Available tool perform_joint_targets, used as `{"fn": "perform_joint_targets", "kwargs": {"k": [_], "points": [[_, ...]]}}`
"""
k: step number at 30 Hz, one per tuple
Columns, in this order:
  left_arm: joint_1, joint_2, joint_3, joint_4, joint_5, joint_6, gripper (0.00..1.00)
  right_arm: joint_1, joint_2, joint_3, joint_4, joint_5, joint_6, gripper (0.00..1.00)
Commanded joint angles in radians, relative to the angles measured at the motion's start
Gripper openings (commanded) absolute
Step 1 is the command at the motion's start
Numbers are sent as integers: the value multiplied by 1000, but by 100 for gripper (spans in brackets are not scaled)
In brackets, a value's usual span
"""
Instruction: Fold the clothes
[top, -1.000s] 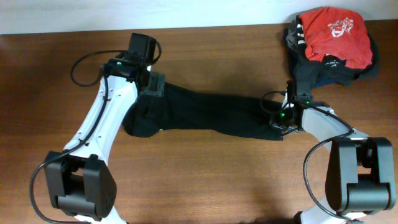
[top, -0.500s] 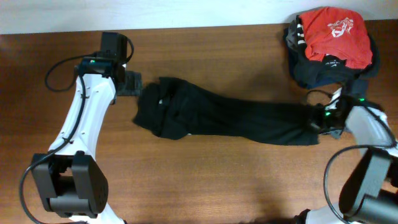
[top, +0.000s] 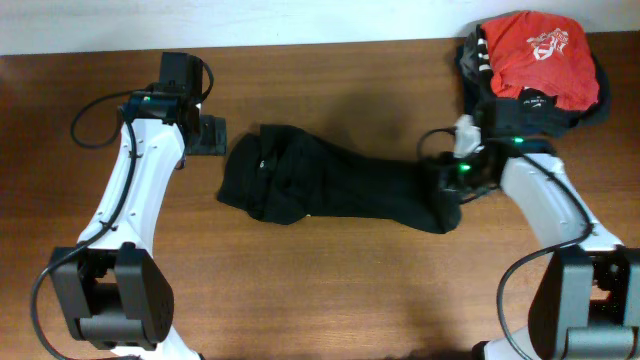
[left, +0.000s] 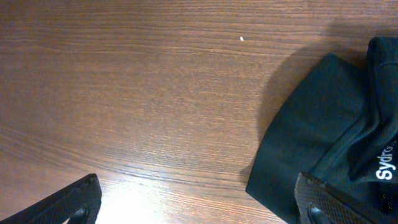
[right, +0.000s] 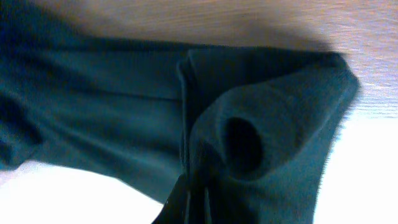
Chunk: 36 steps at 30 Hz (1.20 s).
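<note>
The clothes are one black garment (top: 330, 185) lying stretched across the middle of the table, bunched at its left end. My left gripper (top: 209, 136) is open and empty just left of that bunched end. In the left wrist view its fingers (left: 199, 202) spread wide over bare wood, with the garment (left: 311, 143) and its white wordmark (left: 385, 165) at the right. My right gripper (top: 448, 186) is shut on the garment's right end. In the right wrist view the black cloth (right: 124, 93) fills much of the frame, with the shut fingers (right: 199, 208) at the bottom.
A red t-shirt with white print (top: 535, 50) lies on a pile of dark navy garments (top: 505, 120) at the back right corner, close behind my right arm. The wooden table (top: 330, 290) ends at a white strip along the back.
My right gripper has pulled the garment's right end leftward, so the garment lies shorter. One second ago my left gripper was open over the left end; it has moved off left.
</note>
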Motion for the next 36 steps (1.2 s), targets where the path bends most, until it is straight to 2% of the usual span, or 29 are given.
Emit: {"fn": "perform_joint_targets", "kwargs": {"k": [1, 5, 7, 8, 9, 10, 11, 14, 17, 21, 24, 30, 33, 36], "points": [[2, 6, 16, -2, 9, 16, 99, 116, 19, 19, 42, 28, 43, 5], [2, 6, 16, -1, 9, 16, 99, 203, 46, 19, 98, 27, 65, 5], [2, 6, 16, -1, 9, 16, 99, 249, 53, 19, 129, 27, 65, 9], [2, 6, 16, -1, 9, 16, 99, 258, 53, 19, 133, 27, 64, 20], [2, 6, 16, -1, 11, 16, 99, 280, 53, 19, 142, 27, 64, 72], [2, 6, 16, -1, 11, 16, 99, 286, 53, 21, 142, 27, 64, 82], [2, 6, 16, -1, 11, 16, 99, 288, 53, 28, 137, 26, 64, 88], [3, 6, 16, -1, 51, 16, 99, 284, 44, 67, 84, 14, 59, 89], [2, 9, 6, -1, 167, 26, 99, 275, 17, 174, -60, 7, -3, 89], [3, 58, -14, -1, 344, 142, 99, 249, 16, 273, -189, 95, -17, 89], [3, 127, -15, -5, 371, 172, 99, 216, 16, 279, -209, 106, -20, 90], [51, 279, -15, 16, 404, 317, 99, 146, 16, 279, -250, 106, -47, 91], [96, 301, -15, 34, 529, 386, 99, 135, 16, 279, -253, 106, -47, 91], [139, 317, -15, 53, 721, 480, 99, 135, 16, 279, -251, 106, -47, 91]]}}
